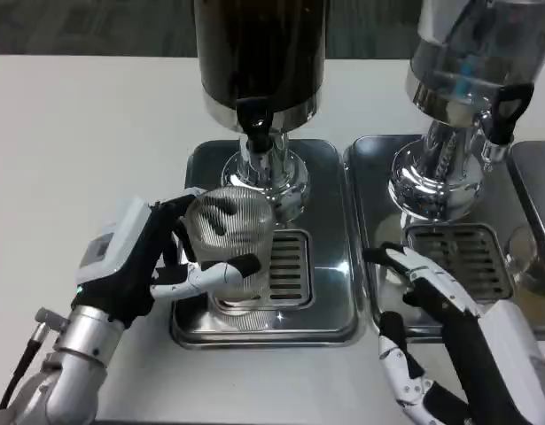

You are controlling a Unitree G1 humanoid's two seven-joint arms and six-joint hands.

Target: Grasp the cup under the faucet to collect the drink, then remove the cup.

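Two drink dispensers stand on the white counter [77, 133]: a dark-filled cylindrical dispenser [260, 53] at centre and a clear, nearly empty dispenser [471, 53] to its right, each on a chrome pedestal. Each has one black faucet: the centre black faucet [255, 119] and the right black faucet [507, 108]. Two shiny steel drip trays with slotted grates lie beneath them, the centre steel tray [330, 301] and the right steel tray [378, 221].

One clear ribbed plastic cup [229, 252] is held slightly tilted over the centre tray's grate, below and slightly in front of the centre faucet. The left hand [157, 261] wraps around it, fingers curled against its wall, holding it. The right hand [440, 345] hovers over the front of the right tray, fingers spread apart, holding nothing.
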